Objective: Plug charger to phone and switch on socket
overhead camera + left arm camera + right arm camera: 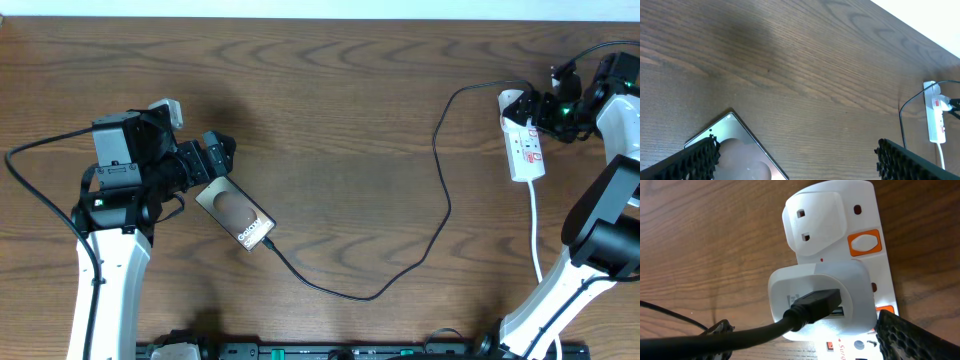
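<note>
Left gripper (218, 160) spread wide above phone (235, 213) near left edge of counter (330, 90); charger (440, 200) looping across from phone to socket (524, 148) by right edge, right gripper (542, 108) wide astride white adapter (820, 297) there.

- phone (742, 150): the left wrist view's bottom edge is cropping it, and the left pad (690, 160) is covering one corner.
- socket (840, 235): its lower end is running off-frame under the right pad (920, 340).
- charger tip (270, 243): it is showing too small overhead to tell whether it is seated.
</note>
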You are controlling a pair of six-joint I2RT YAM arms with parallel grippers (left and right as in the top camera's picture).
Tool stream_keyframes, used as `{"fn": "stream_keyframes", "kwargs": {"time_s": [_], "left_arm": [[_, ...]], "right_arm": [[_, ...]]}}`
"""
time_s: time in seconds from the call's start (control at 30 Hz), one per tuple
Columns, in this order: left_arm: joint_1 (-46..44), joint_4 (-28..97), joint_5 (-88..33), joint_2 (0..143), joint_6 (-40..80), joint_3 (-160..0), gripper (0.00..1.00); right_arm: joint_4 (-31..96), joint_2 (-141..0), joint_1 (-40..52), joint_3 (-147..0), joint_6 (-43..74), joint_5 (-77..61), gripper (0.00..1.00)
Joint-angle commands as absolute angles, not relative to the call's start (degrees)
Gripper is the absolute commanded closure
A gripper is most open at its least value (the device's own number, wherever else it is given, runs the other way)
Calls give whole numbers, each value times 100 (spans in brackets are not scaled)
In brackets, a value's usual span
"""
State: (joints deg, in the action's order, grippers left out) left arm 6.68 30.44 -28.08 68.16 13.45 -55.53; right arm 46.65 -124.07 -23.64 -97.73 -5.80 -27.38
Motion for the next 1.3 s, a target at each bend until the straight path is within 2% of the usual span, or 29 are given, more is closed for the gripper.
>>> {"fn": "stream_keyframes", "kwargs": {"time_s": [0.0, 1.27], "left_arm": [[655, 3061, -2731, 6849, 1264, -5649, 2], [655, 3107, -2733, 6849, 1267, -5649, 2]], "right_arm": [[4672, -12302, -2316, -9808, -515, -2746, 11], [4777, -12746, -2163, -9773, -475, -2860, 10]]}}
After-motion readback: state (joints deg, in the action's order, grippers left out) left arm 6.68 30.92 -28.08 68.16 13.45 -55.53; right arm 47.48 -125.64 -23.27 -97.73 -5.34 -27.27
